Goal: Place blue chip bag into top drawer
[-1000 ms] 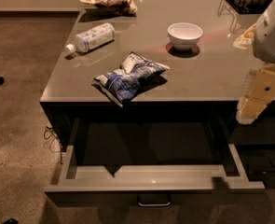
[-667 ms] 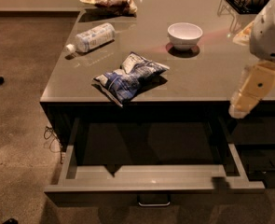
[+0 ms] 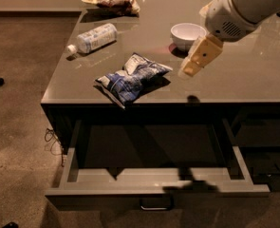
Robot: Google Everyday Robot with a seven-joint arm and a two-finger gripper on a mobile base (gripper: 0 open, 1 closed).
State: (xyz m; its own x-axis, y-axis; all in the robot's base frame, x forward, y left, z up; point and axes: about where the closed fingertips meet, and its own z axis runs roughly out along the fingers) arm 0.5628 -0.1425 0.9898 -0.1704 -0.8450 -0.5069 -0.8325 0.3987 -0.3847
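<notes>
Dark-blue and white foil is catching the light where the chip bag is lying crumpled on the desk, close to the front edge and untouched by the robot. Its long axis is running on a slant, from the corner nearest the desk's front edge on the picture's left, up and back toward the white bowl on the right. The arm is reaching in from the upper right, and the cream-coloured jaws are hanging above the desk just beside the bag's right-hand end, between that end and the bowl, pointing down and toward the bag. They are carrying nothing, and whether they are standing open or closed I cannot tell from this angle. So the bag is lying to the left of the jaws and a little nearer the front, and I am judging that the coming reach is calling for a short shift leftward and downward, with the jaws closing across the bag's narrow width, not along its slanted length. The drawer is standing pulled out below the front edge, directly in front of the bag, its inside looking bare. A plastic bottle and a brown-red snack bag are sitting well apart, toward the back left.
</notes>
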